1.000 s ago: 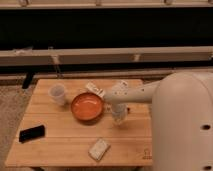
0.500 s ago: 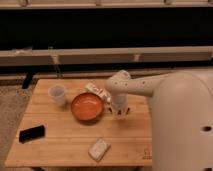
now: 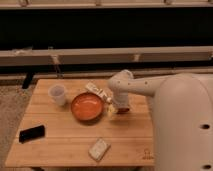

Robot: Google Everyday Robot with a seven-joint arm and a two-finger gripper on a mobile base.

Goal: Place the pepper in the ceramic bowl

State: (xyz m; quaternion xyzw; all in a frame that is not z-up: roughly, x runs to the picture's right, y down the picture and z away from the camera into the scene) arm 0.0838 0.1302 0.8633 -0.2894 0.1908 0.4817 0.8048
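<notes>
The ceramic bowl [image 3: 86, 106], orange inside with a brown rim, sits at the middle of the wooden table [image 3: 60, 145] and looks empty. My gripper [image 3: 117, 108] points down just right of the bowl's rim, close over the table top. A small dark red patch [image 3: 123, 110] shows at the gripper's tip; it may be the pepper, but I cannot tell whether it is held. The arm reaches in from the right.
A small white cup [image 3: 58, 94] stands left of the bowl. A white tube with red marks [image 3: 95, 89] lies behind the bowl. A black phone [image 3: 32, 133] lies front left, and a white packet [image 3: 99, 148] front centre. My white body [image 3: 182, 125] fills the right side.
The arm has swung a little to the right and its wrist has risen, taking the gripper slightly away from the bowl's right rim. The things on the table have not moved.
</notes>
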